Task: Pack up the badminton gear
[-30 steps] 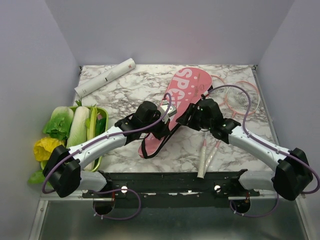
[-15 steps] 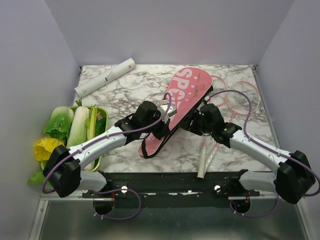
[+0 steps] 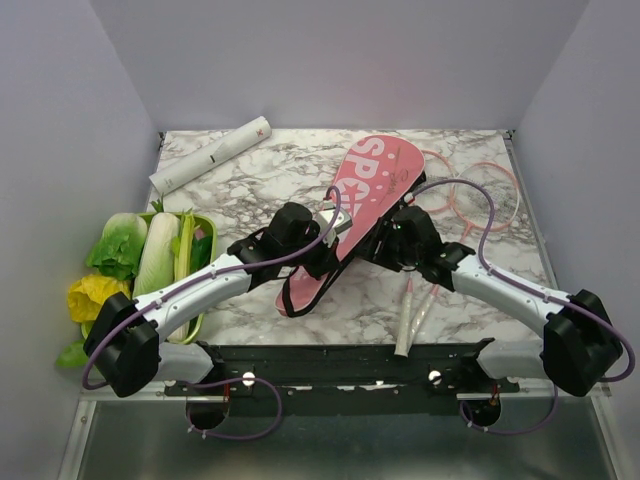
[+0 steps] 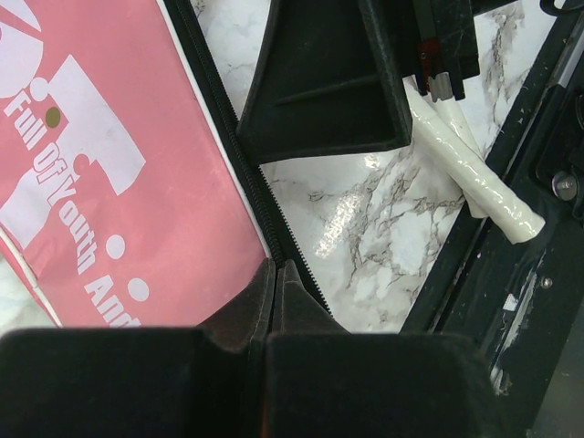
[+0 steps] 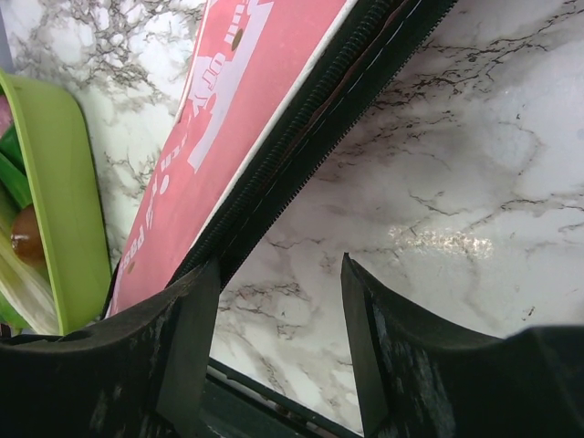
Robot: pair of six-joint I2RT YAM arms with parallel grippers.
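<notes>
The pink cover [image 3: 362,200] lettered "SPORT" lies slantwise in the middle of the marble table [image 3: 250,190], wide end far, narrow end near. My left gripper [image 4: 276,276] sits partway along the cover. Its fingers are pressed together right on the black zip edge [image 4: 251,173]. I cannot tell whether they pinch the zip or only touch it. My right gripper [image 5: 274,274] is spread wide at the cover's right side, one finger right at the zip edge, the other over bare marble, holding nothing. The rackets [image 3: 478,190] lie far right, outside the cover, their pale handles [image 3: 408,318] reaching toward the near edge. The white tube [image 3: 212,152] is far left, the green tray [image 5: 55,201] at the left.

Risks, as I judge them: any left pinch is thin and could slip off the zip. If the right fingers close here, they may catch only one layer, or drag the whole cover onto the handles. Both wrists are close together, so a careless move could knock them.
</notes>
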